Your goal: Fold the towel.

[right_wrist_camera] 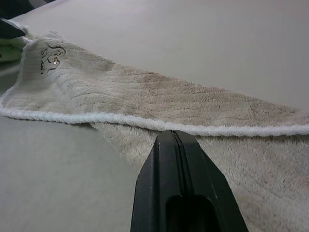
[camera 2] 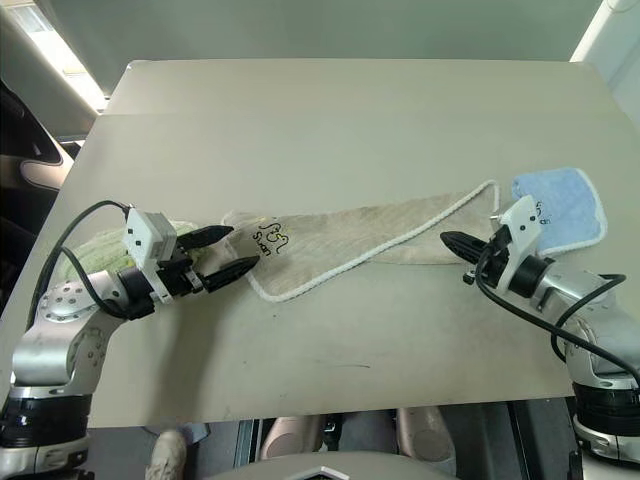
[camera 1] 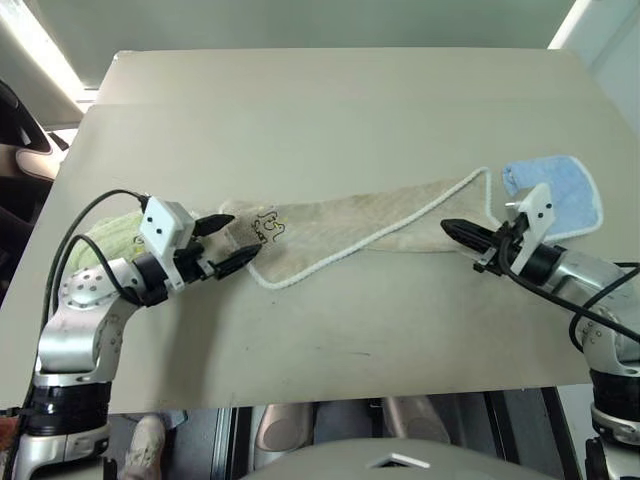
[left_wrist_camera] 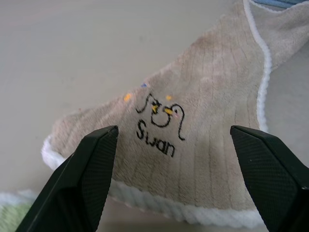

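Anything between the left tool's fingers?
Yes: the towel's embroidered corner lies in the gap of the open left tool, seen in the left wrist view.

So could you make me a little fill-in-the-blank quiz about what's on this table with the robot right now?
1. The embroidered word on the beige terry towel with the white corded edge reads ____.
2. The left gripper, at the towel's embroidered end, has its two black fingers ____.
3. The right gripper has its fingers pressed ____.
4. Past the towel's other end lies a smaller towel coloured light ____.

Missing words: Swan; open; shut; blue
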Tool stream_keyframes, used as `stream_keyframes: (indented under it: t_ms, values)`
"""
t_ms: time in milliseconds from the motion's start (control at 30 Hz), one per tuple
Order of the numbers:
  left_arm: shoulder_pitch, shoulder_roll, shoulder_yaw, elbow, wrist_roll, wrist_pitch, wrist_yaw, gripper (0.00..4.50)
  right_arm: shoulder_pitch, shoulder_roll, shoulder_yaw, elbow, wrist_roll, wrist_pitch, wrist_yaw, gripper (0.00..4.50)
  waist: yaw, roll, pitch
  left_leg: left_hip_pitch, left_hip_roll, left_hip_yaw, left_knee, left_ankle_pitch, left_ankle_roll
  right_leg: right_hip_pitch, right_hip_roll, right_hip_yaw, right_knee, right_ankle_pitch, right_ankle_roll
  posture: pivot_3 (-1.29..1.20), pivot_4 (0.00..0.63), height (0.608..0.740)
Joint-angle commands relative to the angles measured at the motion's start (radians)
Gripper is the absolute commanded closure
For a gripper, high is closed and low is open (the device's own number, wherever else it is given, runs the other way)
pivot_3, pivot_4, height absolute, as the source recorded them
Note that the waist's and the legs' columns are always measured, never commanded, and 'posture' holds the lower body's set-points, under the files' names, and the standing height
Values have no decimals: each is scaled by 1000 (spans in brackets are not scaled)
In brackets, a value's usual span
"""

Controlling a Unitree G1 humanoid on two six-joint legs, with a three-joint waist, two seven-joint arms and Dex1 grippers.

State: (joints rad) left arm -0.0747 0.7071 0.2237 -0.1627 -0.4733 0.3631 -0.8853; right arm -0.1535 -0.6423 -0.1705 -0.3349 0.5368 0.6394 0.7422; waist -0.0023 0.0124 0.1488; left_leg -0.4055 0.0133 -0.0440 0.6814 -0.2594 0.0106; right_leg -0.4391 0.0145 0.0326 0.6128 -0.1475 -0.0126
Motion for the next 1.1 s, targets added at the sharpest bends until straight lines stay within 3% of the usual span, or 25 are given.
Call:
stream_keyframes:
  t_ms: [33, 567, 867, 1100]
  values:
    - [7, 2, 13, -54, -10, -7, 2, 504, 1, -12, -29, -43, 13, -11, -6, 4500, 0, 0, 0, 0, 0, 0, 0, 0, 0, 0, 0, 0, 0, 0, 0, 0, 150, 735]
    - [-35, -55, -38, -32, 13, -47, 14, 504, 13, -29, -65, -39, -4, -30, -31, 4500, 1, 0, 0, 0, 0, 0, 0, 1, 1, 1, 0, 0, 0, 0, 1, 0, 150, 735]
    - [-28, -76, -60, -89, 7, -16, 46, 504, -43, -3, -17, 16, -26, -59, -36, 4500, 1, 0, 0, 0, 0, 1, 1, 1, 1, 1, 0, 0, 0, -3, 9, 0, 150, 735]
    - [-4, -55, -57, -120, 25, -26, 45, 504, -89, 5, 23, 54, -45, -75, -25, 4500, 0, 0, 0, 1, 0, 0, 1, 2, 1, 1, 0, 0, 1, -1, 6, 0, 150, 735]
